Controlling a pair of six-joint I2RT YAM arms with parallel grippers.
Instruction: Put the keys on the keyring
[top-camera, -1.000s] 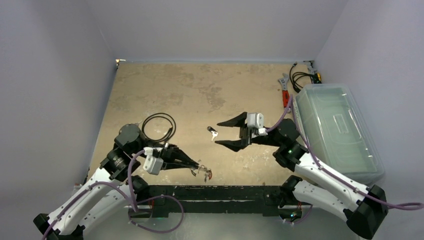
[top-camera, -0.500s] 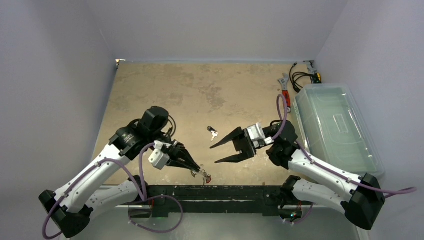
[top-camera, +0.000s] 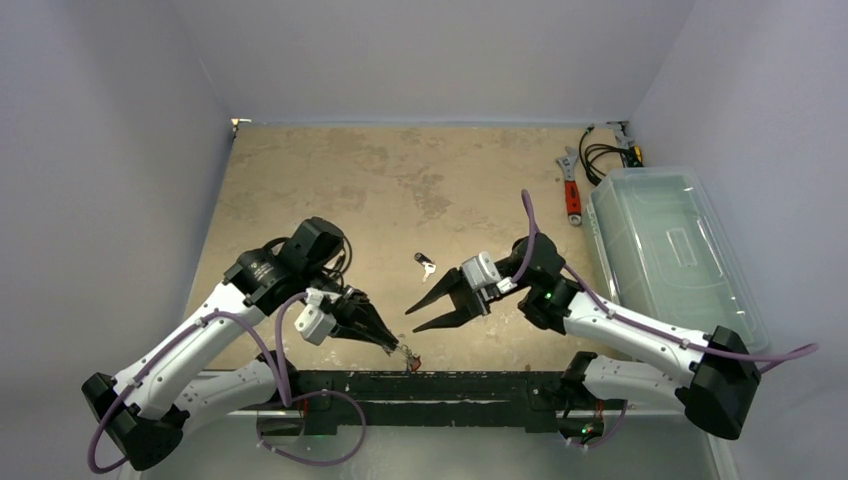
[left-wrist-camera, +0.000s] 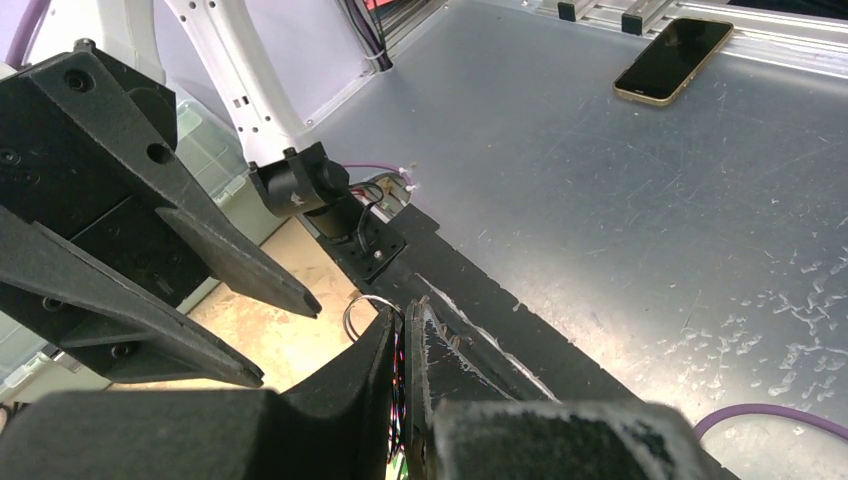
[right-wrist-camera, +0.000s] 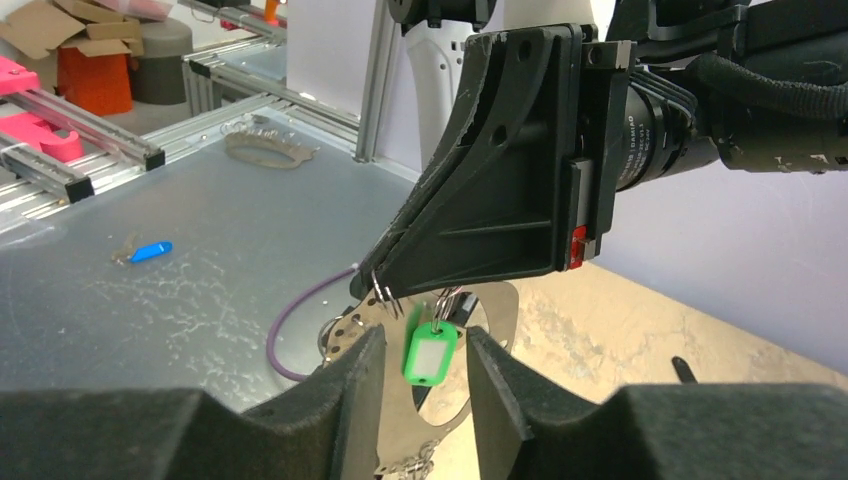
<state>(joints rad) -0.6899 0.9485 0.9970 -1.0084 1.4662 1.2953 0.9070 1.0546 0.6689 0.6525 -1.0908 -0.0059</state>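
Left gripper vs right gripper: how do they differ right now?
Left gripper is shut on the keyring, with a green tag dangling. Right gripper is open and empty. Left is at the table's near edge, while right is further in. Both have black fingers.

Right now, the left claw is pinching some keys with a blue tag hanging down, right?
No. The tag hanging from the keys pinched in the left gripper is green, not blue. The right wrist view shows it.
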